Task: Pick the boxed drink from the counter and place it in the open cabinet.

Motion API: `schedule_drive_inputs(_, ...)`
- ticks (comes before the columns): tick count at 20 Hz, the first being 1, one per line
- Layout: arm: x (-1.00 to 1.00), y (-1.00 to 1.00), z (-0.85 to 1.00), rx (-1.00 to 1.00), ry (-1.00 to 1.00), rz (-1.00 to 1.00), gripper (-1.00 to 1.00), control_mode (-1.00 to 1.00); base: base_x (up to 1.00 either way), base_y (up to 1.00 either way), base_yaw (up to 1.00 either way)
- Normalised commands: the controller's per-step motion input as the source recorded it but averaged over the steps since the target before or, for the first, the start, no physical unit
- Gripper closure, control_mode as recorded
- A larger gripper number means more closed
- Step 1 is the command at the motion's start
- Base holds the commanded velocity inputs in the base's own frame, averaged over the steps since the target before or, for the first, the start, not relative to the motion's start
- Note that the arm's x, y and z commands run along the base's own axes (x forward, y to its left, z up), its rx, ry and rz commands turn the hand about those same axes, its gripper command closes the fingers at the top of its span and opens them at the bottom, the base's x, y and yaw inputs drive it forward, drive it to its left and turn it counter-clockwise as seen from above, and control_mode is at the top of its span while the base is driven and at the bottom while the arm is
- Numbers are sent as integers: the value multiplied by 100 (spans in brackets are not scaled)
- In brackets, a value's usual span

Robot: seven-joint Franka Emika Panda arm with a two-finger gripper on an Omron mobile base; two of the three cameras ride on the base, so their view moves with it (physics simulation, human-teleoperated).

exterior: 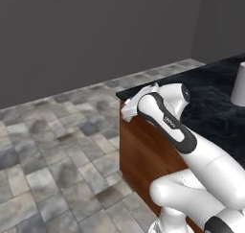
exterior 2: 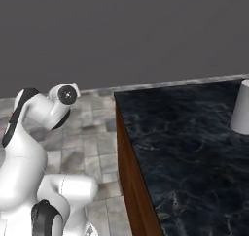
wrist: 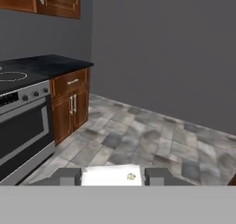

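The two-finger gripper (wrist: 113,176) clamps the small white-cream boxed drink (wrist: 112,175) at the hand view's bottom edge, carton mostly cut off. In the left base view, the arm hides most of the carton (exterior: 130,107) beside the black stone counter (exterior: 210,95) at mid-frame.

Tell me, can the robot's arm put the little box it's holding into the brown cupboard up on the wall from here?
Probably not yet. The gripper is shut on the boxed drink, but the cabinet hangs far across the tiled floor, beyond the stove.
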Motion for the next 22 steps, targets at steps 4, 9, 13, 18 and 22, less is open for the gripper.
schedule_drive_inputs(4, 0, 0, 0, 0, 0, 0, 100, 100, 38, 0, 1)
schedule_drive_inputs(9, 0, 0, 0, 0, 0, 0, 100, 100, 3, -5, 24)
schedule_drive_inputs(13, 0, 0, 0, 0, 0, 0, 100, 100, -15, -22, 46)
schedule_drive_inputs(18, 0, 0, 0, 0, 0, 0, 100, 100, -22, -17, 53)
schedule_drive_inputs(22, 0, 0, 0, 0, 0, 0, 100, 100, -32, -9, 56)
